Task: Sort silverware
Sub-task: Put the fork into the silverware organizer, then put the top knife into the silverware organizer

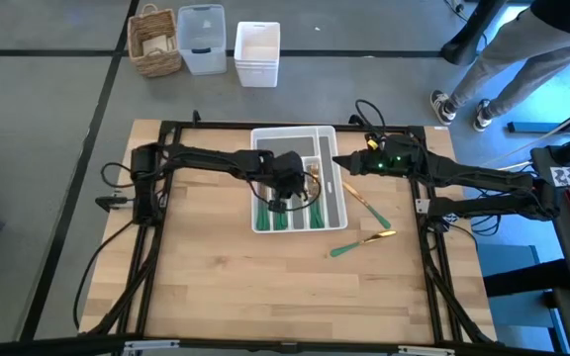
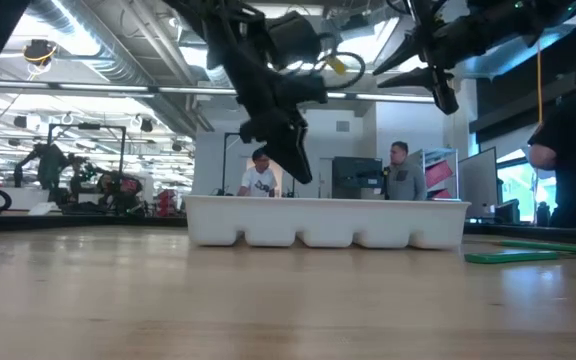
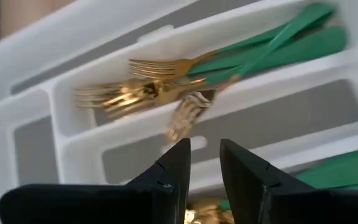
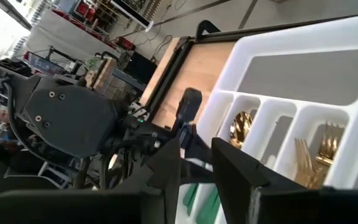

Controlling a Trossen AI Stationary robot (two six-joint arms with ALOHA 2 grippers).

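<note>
Most of the silverware [image 1: 300,210] already lies in the slots of the white tray [image 1: 290,135] at the centre of the high view, green handles together, so we judge the sorting well along; two pieces [image 1: 364,237] wait on the table [image 1: 216,277] right of the tray. Our left gripper [image 3: 205,168] hangs over the fork slot, fingers slightly apart and holding nothing, likely just past a drop. Our right gripper [image 4: 197,163] waits at the tray's upper right, slightly parted and empty too.

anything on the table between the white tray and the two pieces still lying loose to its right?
Nothing: in the high view only bare wood separates the tray from the two loose green-handled pieces. The right gripper hangs farther back, near the tray's right edge.
</note>
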